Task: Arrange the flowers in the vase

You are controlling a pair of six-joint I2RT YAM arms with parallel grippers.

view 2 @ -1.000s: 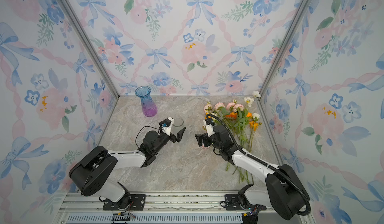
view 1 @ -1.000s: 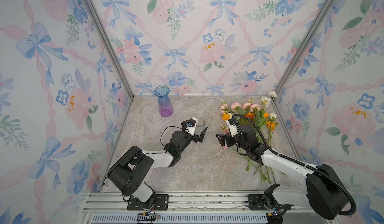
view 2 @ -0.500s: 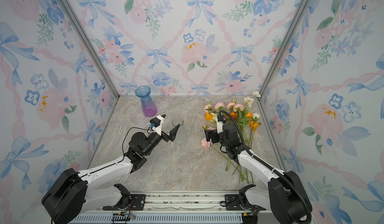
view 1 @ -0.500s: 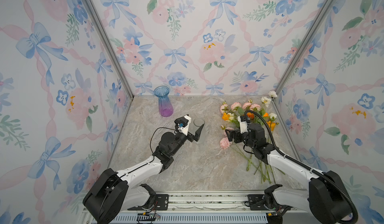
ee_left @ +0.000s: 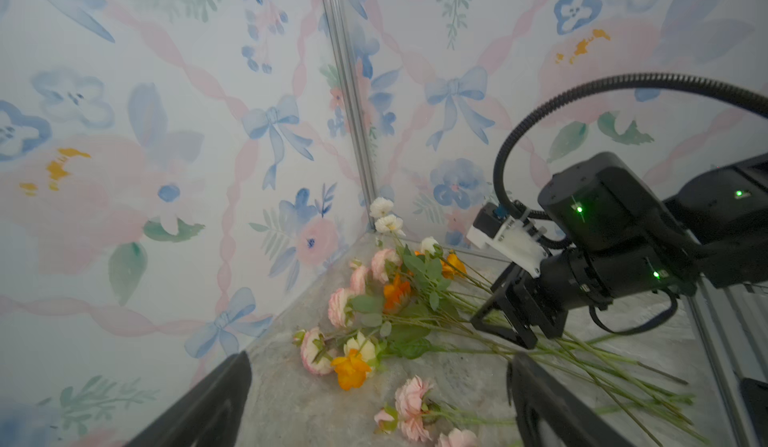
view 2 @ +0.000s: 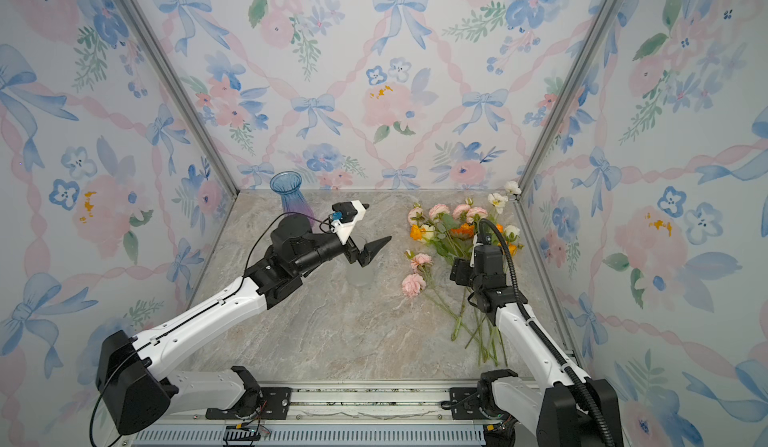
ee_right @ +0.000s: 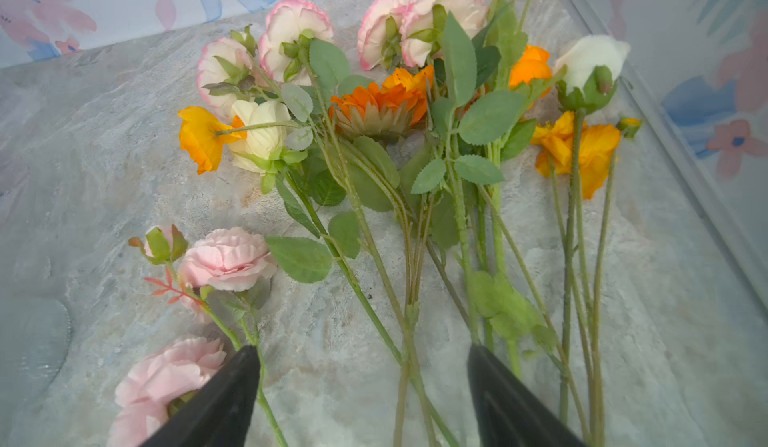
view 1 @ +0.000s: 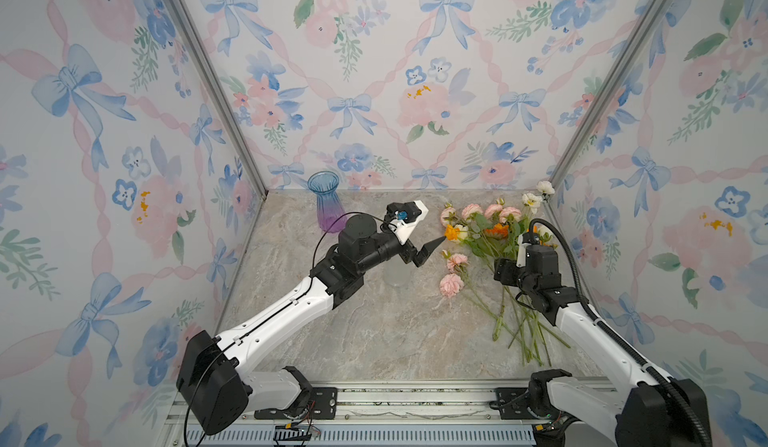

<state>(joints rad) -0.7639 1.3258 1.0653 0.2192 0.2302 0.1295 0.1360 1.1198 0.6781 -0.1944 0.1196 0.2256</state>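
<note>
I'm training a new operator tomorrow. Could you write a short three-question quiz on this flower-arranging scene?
1. True or false: the vase already holds flowers.
2. The right gripper is: A shut on a bloom; B open, above stems; C gripping the vase.
3. Fill in: the flowers lie flat on the ___.

Key: 1 false; 2 B; 3 table.

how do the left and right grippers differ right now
The left gripper hangs above the table, wide open, nothing between its fingers; the right gripper sits low over the flowers, open with green stems below its fingers. The left points at the bloom end; the right reaches in from the stem end. Both have black fingers and grip nothing yet.
</note>
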